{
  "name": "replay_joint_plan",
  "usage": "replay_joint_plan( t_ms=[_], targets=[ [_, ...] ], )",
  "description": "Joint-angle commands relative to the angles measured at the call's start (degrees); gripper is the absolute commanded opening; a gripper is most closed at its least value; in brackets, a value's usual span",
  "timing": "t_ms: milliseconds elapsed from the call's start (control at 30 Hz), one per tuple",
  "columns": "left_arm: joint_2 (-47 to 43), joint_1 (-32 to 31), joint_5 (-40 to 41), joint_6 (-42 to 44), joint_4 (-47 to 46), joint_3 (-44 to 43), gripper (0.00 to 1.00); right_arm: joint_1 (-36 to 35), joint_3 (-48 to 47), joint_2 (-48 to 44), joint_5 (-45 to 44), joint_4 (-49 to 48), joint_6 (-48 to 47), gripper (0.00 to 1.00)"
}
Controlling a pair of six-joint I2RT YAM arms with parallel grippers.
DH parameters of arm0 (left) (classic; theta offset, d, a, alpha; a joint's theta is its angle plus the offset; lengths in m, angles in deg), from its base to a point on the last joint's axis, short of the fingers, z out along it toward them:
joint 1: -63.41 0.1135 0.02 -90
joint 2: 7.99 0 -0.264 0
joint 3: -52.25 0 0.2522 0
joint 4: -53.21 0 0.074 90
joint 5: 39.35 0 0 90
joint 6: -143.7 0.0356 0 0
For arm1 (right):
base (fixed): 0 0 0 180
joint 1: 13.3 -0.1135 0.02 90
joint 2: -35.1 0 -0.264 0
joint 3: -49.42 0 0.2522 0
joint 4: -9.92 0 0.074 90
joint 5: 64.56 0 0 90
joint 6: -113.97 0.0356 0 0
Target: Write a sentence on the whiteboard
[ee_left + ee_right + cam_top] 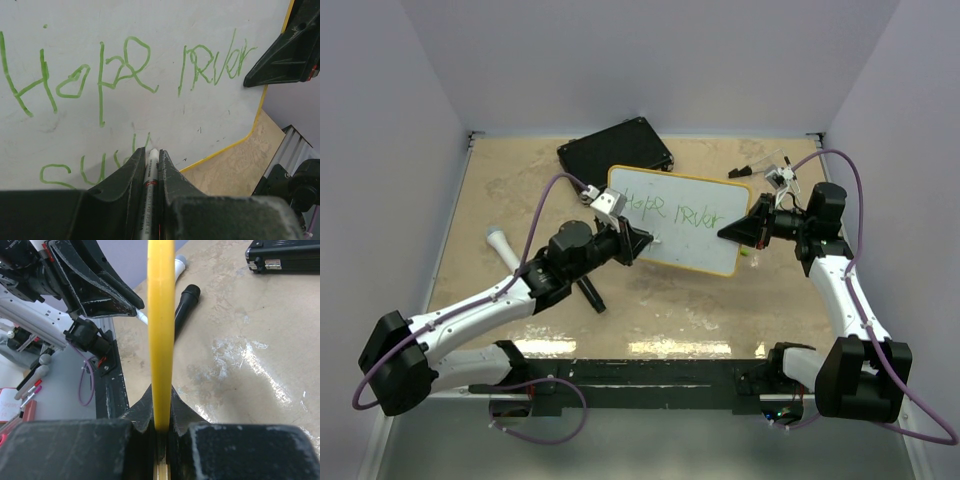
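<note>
While R pincer (161, 412) clamps whiteboard (685, 225), long axis L-R, L pincer (151, 156) grips marker (150, 175), tip at board.

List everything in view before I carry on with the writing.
whiteboard: one, white with a yellow rim, mid-table
sentence: green scribbles, two rows on the board
marker: one, white, tip at the board
case: one, black, far side, behind the board
tube: one, white, left side of the table
stick: one, black, beside the left arm
green bit: one, by the board's near right corner
small bits: two, one dark and one pale, far right, too small to identify
table: one, tan
left tool: black, shut on the marker
right tool: black, shut on the board's right rim
</note>
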Motion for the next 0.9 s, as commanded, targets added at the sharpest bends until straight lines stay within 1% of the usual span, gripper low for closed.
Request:
replay_joint_plan(
  t_ms=[0, 300, 567, 867],
  targets=[
    [0.97, -0.35, 0.17, 1.68, -2.17, -3.48, 0.00, -0.22, -1.02, -1.80, 3.75, -2.76, 0.92, 0.00],
    [2.37, -0.35, 0.34, 2.11, -2.79, -5.51, 0.00, -0.22, -1.10, -1.89, 3.83, -2.76, 0.92, 0.00],
    [1.14, -0.35, 3.85, 3.52, 0.37, -4.63, 0.00, -0.22, -1.19, -1.53, 3.83, -2.76, 0.92, 0.00],
    [-0.09, -0.35, 4.65, 3.70, 1.96, -3.05, 0.00, -0.13, -1.11, -1.62, 3.75, -2.76, 0.92, 0.00]
  ],
)
